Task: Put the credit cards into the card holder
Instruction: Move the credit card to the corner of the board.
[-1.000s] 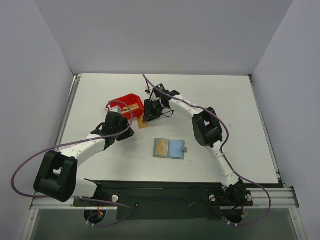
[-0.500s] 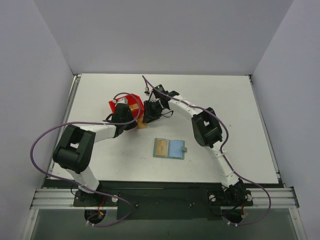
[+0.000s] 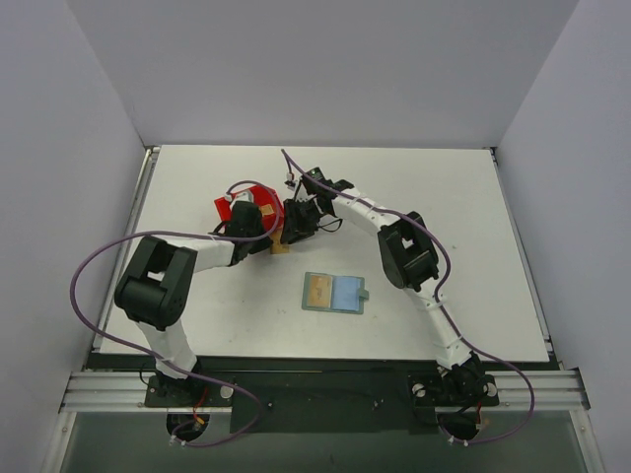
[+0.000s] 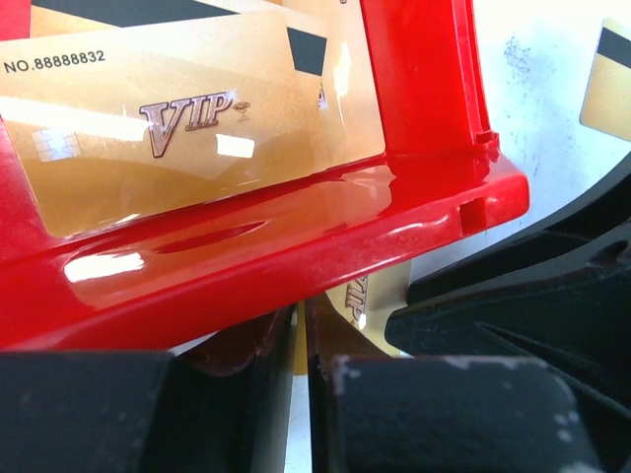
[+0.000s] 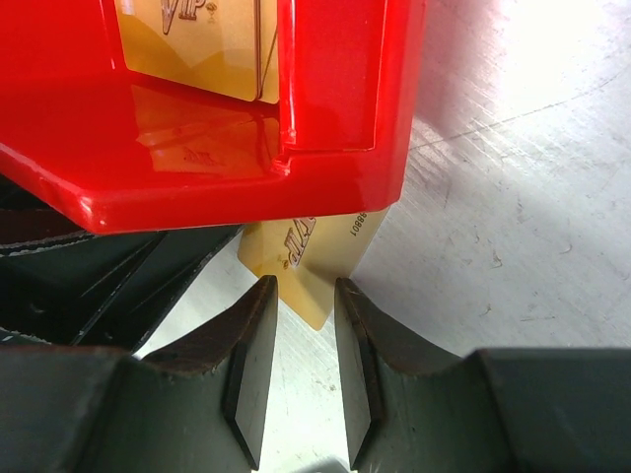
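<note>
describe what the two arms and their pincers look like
Both the left arm and right arm have white tubular links joined by chunky black joint housings, with a purple cable looping along each. The left pincer and right pincer are matte black, the right one's tips tapered.

The left arm (image 3: 202, 256) and right arm (image 3: 439, 320) had white links between bulky black joint housings; a purple cable (image 3: 84, 271) trailed back from each end effector. The right end effector (image 5: 301, 296) had matte black, wedge-shaped fingers (image 5: 246, 365); the left end effector (image 4: 301, 345) looked black and speckled.
</note>
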`<state>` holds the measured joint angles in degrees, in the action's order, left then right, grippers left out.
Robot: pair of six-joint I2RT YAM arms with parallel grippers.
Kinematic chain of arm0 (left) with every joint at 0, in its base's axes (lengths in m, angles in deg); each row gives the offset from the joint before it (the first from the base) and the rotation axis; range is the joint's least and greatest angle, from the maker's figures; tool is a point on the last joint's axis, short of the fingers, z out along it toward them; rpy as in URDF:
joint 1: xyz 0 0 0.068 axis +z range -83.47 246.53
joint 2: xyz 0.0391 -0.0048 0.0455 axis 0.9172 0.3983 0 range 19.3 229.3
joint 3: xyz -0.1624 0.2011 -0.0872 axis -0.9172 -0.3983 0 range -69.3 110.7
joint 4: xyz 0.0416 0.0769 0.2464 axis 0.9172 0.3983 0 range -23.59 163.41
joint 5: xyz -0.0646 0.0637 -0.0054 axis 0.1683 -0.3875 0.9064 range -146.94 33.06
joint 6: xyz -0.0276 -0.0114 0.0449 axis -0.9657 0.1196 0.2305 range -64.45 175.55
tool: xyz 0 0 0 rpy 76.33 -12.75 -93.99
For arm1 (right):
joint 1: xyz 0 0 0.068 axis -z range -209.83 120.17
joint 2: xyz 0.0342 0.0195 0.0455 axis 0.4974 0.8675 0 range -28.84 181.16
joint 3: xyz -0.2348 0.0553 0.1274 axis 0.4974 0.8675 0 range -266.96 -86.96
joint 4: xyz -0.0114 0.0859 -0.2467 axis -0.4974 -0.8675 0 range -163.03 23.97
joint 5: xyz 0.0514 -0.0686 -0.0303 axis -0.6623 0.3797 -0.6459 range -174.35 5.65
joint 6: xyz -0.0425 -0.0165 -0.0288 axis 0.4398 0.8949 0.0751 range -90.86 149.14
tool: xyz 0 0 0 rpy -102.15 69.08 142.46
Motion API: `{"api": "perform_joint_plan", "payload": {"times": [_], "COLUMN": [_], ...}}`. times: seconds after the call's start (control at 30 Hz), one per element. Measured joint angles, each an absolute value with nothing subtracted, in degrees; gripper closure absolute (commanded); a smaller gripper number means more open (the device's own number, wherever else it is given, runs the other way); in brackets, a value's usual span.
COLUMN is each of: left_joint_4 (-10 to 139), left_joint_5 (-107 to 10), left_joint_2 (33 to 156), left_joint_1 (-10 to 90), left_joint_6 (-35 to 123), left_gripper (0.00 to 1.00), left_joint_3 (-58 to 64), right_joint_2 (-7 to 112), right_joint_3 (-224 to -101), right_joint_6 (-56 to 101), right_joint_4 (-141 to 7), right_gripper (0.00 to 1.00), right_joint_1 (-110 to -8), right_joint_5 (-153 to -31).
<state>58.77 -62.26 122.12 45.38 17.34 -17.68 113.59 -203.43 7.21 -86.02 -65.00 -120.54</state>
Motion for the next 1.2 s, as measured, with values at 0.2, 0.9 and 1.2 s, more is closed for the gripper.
{"api": "perform_joint_plan", "payload": {"times": [0.2,0.9,1.2], "left_joint_4": [57.8,51.0,55.3], "left_joint_5": [-61.8,-62.2,-64.5], "left_joint_2": [122.6,112.9,101.9], "left_joint_1": [45.4,41.2,32.2], "left_joint_6": [17.4,14.3,10.1], "left_gripper": [0.81,0.82,0.82], "left_joint_3": [-17.5,-31.9,-41.0], "right_joint_2": [113.6,105.5,99.5], "right_joint_3": [-203.2,-187.3,-176.8], "right_joint_6": [6.7,3.5,2.5], "right_joint_4": [-85.8,-79.6,-76.5], "right_gripper": [0.73,0.75,0.75], "right_joint_1": [-64.9,-66.5,-71.6], "right_joint_5": [-121.2,-123.5,-123.9]}}
